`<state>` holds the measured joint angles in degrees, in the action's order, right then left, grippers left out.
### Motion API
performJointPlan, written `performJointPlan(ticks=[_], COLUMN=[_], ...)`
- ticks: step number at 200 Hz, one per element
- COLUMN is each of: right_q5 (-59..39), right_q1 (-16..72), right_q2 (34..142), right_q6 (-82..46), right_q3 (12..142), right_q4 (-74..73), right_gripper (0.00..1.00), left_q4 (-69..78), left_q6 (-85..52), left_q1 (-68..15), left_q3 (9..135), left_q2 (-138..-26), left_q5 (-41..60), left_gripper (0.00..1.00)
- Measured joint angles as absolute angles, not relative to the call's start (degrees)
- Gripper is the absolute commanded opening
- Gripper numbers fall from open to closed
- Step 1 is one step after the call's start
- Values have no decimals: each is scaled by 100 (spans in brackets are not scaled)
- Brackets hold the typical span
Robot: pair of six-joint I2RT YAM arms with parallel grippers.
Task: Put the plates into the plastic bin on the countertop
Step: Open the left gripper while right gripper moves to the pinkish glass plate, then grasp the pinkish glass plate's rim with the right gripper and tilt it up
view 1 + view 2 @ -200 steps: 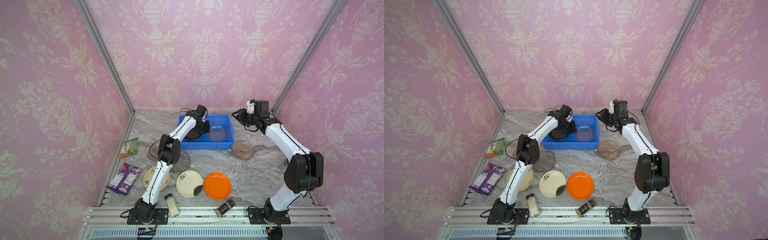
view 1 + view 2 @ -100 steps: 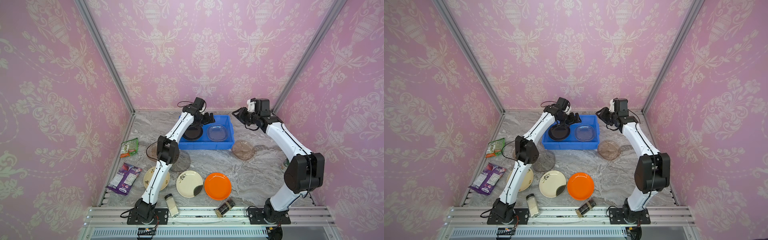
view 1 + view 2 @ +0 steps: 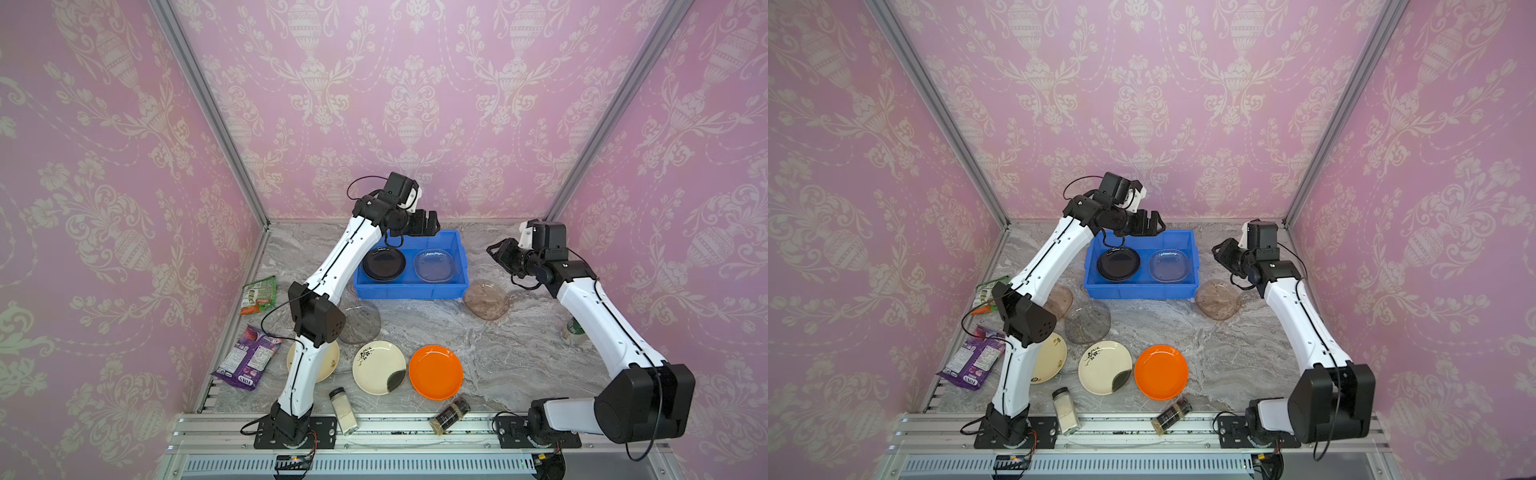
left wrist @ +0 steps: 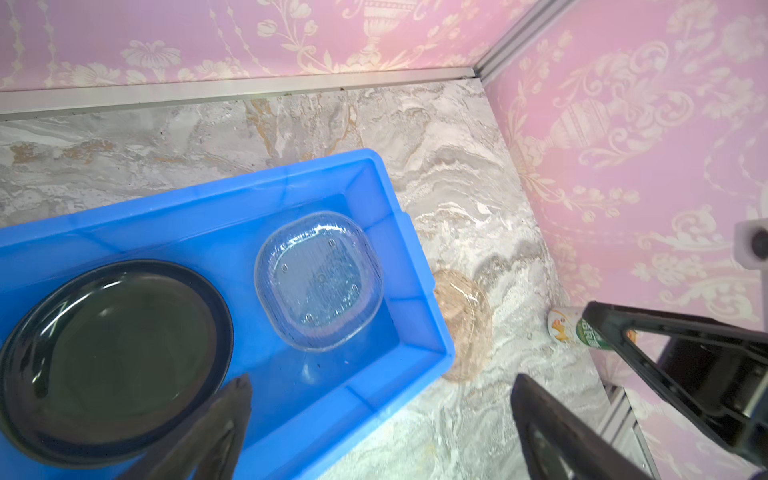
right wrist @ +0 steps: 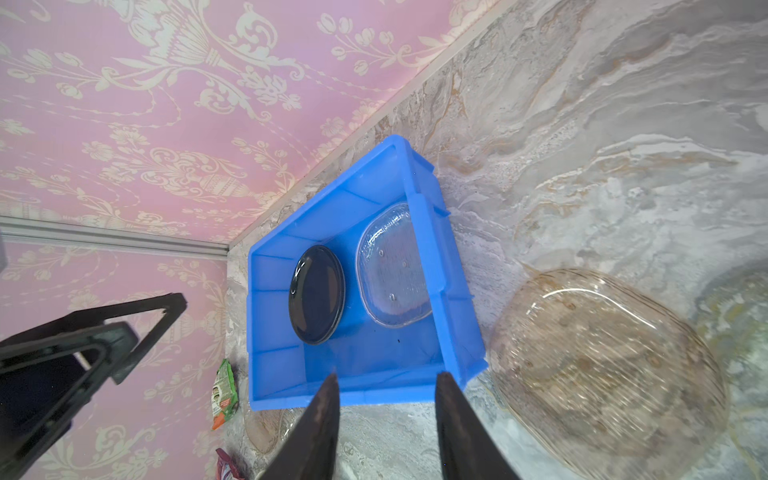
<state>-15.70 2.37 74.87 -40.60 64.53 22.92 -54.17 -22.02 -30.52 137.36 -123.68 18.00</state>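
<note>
The blue plastic bin (image 3: pixel 409 291) stands at the back of the marble countertop (image 3: pixel 519 357). In it a glossy black plate (image 3: pixel 384 264) and a clear glass plate (image 3: pixel 435 265) lie side by side. My left gripper (image 3: pixel 428 222) hangs open and empty above the bin's back edge; in the left wrist view the left gripper (image 4: pixel 382 380) is wide apart. My right gripper (image 3: pixel 496 253) hovers open and empty to the right of the bin, above a pinkish glass plate (image 3: pixel 485 299). Nearer the front lie a grey glass plate (image 3: pixel 359 322), two cream plates (image 3: pixel 379 366) and an orange plate (image 3: pixel 435 371).
Two snack packets (image 3: pixel 259 293) (image 3: pixel 249 361) lie along the left wall. Spice jars (image 3: pixel 343 409) (image 3: pixel 449 413) sit at the front edge. A small green-labelled bottle (image 3: pixel 574 330) stands behind my right arm. Another pinkish plate (image 3: pixel 1061 301) shows by the left arm's elbow.
My left gripper has let go of the black plate, which now lies in the bin. It has opened wide and risen up and back. The right arm has moved to the right and toward the front.
</note>
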Motion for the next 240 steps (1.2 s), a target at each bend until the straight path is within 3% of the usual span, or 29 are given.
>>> performJointPlan(ticks=[28,70,122,240], right_q5=[-1457,-1415,-1671,-1822], right_q1=[78,-211,-729,-825], right_q2=[6803,6235,6565,8230], right_q6=[-4189,-4377,-4517,-4525], right_q3=[5446,4257,3470,3503], right_q4=[2390,2512,2082,888], right_gripper=[37,38,37,35], left_q4=[-4556,-2982,-2362,-2340], left_q6=[-2268,-3048,-3336,-3358], left_q1=[-3251,-3317,-3315,-3312], left_q3=[12182,10455,10409,10545], left_q2=[-11636,-11511,-11515,-11786], left_q5=[2165,2980,3275,3264], left_gripper=[99,99,99,98])
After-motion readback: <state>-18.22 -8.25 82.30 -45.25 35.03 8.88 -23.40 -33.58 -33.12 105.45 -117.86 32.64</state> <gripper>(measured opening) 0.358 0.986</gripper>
